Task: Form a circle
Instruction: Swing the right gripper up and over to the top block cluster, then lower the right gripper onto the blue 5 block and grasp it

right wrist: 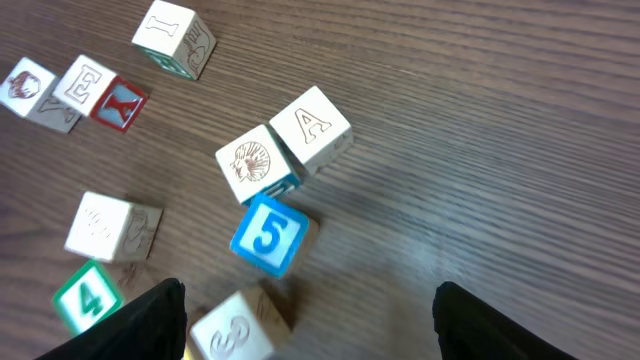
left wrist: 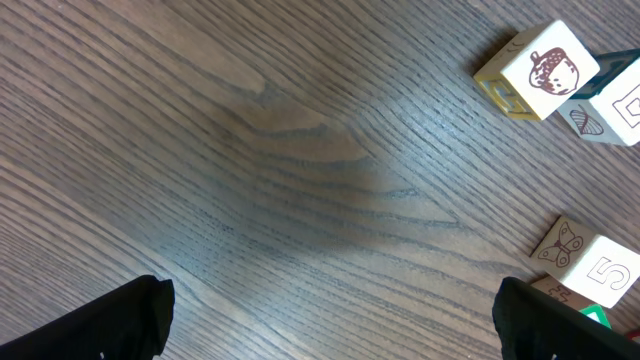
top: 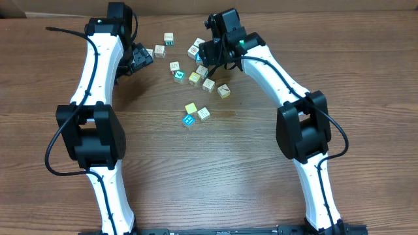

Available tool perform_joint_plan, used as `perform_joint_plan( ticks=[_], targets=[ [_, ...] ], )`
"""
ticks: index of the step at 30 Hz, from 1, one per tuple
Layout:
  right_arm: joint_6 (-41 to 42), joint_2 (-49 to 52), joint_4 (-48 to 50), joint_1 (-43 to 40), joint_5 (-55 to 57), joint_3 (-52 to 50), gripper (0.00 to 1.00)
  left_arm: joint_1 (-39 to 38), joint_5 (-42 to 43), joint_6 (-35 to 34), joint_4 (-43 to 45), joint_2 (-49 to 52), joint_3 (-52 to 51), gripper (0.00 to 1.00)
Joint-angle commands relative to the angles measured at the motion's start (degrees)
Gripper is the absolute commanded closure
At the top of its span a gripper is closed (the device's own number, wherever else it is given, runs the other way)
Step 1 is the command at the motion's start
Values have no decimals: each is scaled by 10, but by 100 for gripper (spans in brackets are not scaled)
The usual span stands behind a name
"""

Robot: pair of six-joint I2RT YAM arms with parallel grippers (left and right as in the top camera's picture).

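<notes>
Several small printed cubes lie scattered at the table's far middle and do not form a circle. Among them are a teal-faced cube (top: pixel 189 120), a yellow one (top: pixel 191 108) and a white one (top: pixel 168 39). My left gripper (top: pixel 140 59) (left wrist: pixel 335 335) stands open over bare wood, left of an acorn cube (left wrist: pixel 540 70) and a "5" cube (left wrist: pixel 595 268). My right gripper (top: pixel 206 57) (right wrist: pixel 320 335) is open above the cluster. A white "3" cube (right wrist: pixel 235 332) lies between its jaws, close to the left finger (right wrist: pixel 140 325). A blue "5" cube (right wrist: pixel 270 235) sits just beyond it.
An "A" cube (right wrist: pixel 312 125) and a shell cube (right wrist: pixel 252 160) touch each other ahead of the right gripper. A green "4" cube (right wrist: pixel 90 295) and a printed white cube (right wrist: pixel 105 225) lie to its left. Both white arms reach in from the near edge.
</notes>
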Motion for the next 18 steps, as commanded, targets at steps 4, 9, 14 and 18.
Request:
perform_joint_plan(
  ticks=[4,9,14,18],
  targets=[
    [40,30,40,3,-12,-2,24,1,-5,1,0,-7,9,1],
    [75,50,60,10,-12,-2,34,1,-5,1,0,-7,9,0],
    [87,71,74,22,-10,-6,38,1,-5,1,0,-7,9,0],
    [87,75,81,35,9,-8,37,1,-5,1,0,-7,9,0]
  ],
)
